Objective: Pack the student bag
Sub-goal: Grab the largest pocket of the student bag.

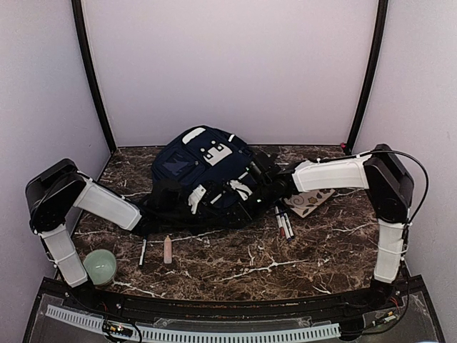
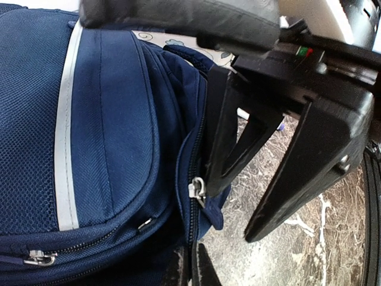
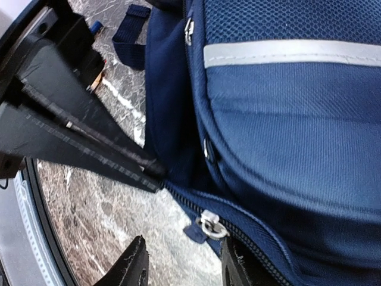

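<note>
The student bag point(image 1: 203, 171), navy with grey stripes, lies in the middle of the table. My left gripper point(image 2: 193, 269) is shut on the bag's edge at the low end of a zipper line, at the bag's near side. A silver zipper pull point(image 3: 209, 223) with a blue tab sits on that zipper. My right gripper point(image 3: 181, 268) is open around the pull, which lies close to its right finger. In the left wrist view the right gripper point(image 2: 235, 214) has one fingertip next to the zipper pull point(image 2: 196, 189) and the other over the marble.
Markers point(image 1: 284, 223) and a patterned notebook point(image 1: 308, 202) lie right of the bag. A pink tube point(image 1: 168, 250) and a black pen point(image 1: 142, 251) lie in front of it. A green round container point(image 1: 100, 266) stands at the near left by the left arm's base.
</note>
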Available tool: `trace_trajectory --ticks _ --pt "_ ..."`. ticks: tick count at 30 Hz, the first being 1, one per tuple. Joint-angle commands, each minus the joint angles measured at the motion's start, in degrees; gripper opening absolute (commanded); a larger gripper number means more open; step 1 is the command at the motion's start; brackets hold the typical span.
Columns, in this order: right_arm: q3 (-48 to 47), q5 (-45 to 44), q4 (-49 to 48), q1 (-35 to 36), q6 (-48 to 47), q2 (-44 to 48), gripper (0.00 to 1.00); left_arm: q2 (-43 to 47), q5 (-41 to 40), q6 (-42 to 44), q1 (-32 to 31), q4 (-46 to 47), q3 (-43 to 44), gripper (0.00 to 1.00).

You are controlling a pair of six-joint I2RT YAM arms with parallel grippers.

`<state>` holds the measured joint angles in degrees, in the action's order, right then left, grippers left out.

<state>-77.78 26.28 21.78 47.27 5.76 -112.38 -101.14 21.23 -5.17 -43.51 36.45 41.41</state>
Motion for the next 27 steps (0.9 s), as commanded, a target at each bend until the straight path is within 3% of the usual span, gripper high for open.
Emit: trace_trajectory --ticks 1,9,21,27 --pt "-1.98 -2.79 -4.33 0.73 1.54 -2.62 0.43 1.40 7.39 -3.32 -0.97 9.28 -0.24 0.00" --pt "-3.11 -6.92 -6.38 1.13 2.59 -5.12 0.42 1.48 8.57 -4.07 -0.97 10.50 -0.58 0.00" --pt "-1.75 -8.35 -5.53 0.98 0.77 -3.43 0.01 2.48 7.41 -3.50 -0.97 10.32 -2.36 0.00" --pt "1.04 -5.71 -2.23 -0.18 -0.52 1.68 0.00 3.41 5.17 -1.39 -0.97 5.37 -2.60 0.00"
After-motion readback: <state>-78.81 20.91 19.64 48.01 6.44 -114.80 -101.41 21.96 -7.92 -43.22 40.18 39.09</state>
